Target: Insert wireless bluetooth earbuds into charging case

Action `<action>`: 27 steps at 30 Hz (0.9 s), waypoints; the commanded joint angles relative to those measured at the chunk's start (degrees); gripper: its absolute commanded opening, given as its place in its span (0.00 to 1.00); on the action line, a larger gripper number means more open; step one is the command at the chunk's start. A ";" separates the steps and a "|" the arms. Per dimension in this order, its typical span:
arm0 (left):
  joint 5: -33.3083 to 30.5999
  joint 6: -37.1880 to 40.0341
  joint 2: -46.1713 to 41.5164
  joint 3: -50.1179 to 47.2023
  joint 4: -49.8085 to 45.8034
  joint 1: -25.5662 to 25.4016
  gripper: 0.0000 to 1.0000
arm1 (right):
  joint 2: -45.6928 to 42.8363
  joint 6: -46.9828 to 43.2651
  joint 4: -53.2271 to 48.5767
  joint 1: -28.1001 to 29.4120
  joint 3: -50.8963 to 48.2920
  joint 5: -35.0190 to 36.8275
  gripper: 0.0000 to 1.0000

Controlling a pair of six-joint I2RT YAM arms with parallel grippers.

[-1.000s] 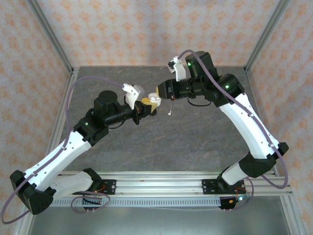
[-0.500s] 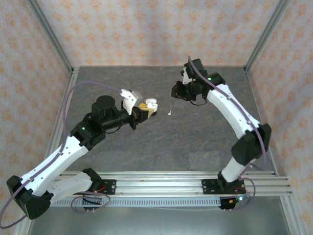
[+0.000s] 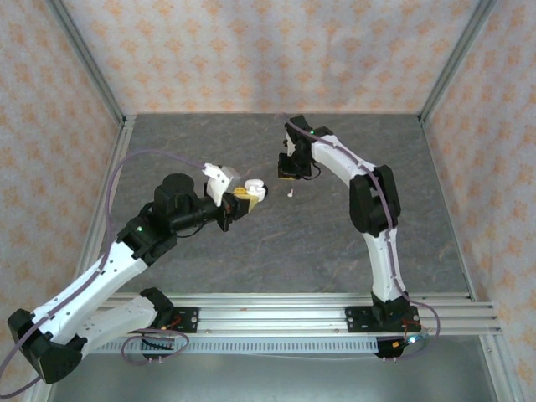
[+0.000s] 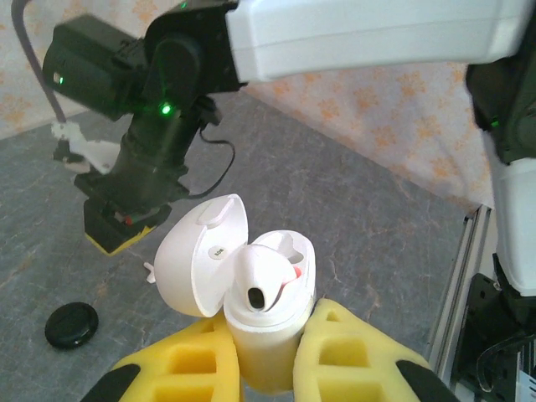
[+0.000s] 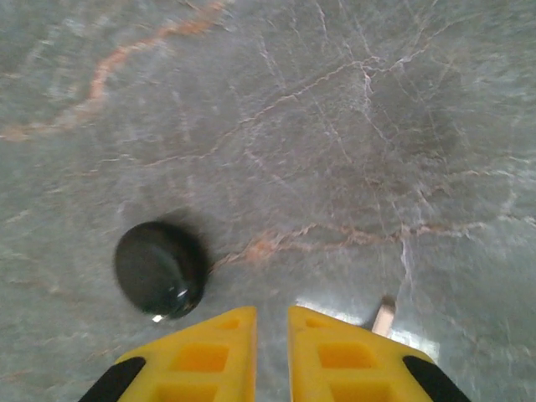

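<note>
My left gripper (image 4: 270,322) is shut on the body of the white charging case (image 4: 266,335), which it holds upright above the table with its lid (image 4: 201,264) flipped open. One white earbud (image 4: 261,283) sits in the case. In the top view the left gripper (image 3: 239,201) and the case (image 3: 255,193) hang left of centre. The right gripper (image 3: 288,172) points down at the table just right of them. Its yellow fingers (image 5: 201,356) stand almost together, with nothing between them. A white earbud (image 3: 291,193) lies loose on the table, and its stem (image 5: 383,316) shows beside the right finger.
A black round object (image 5: 159,270) lies on the grey table (image 5: 335,126) just ahead and left of the right fingers; it also shows as a black round object (image 4: 71,324) in the left wrist view. The right arm (image 4: 159,142) hangs close behind the open case.
The right arm has swung left and down towards the table beside the loose earbud, and its jaws have narrowed. The left arm has drawn back slightly with the case.
</note>
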 commanded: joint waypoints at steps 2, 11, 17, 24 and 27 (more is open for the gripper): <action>-1.39 -1.42 -2.30 -1.42 0.20 0.02 0.00 | 4.16 -4.01 -2.67 -0.48 3.89 -0.19 0.17; -2.02 -2.29 -4.19 -2.84 -0.21 -0.01 0.00 | 6.76 -7.05 -7.79 -0.76 4.75 2.52 0.16; -1.99 -2.49 -3.44 -3.02 1.21 -0.02 0.00 | 1.15 -7.60 -7.67 -1.02 -2.75 5.52 0.16; -0.61 -2.57 -0.80 -1.41 1.54 -0.06 0.00 | -4.01 -5.65 -8.10 -1.09 -10.71 8.03 0.17; -0.43 -2.72 -0.50 -1.13 1.35 -0.06 0.00 | -5.67 -4.65 -8.70 -1.03 -13.07 8.47 0.17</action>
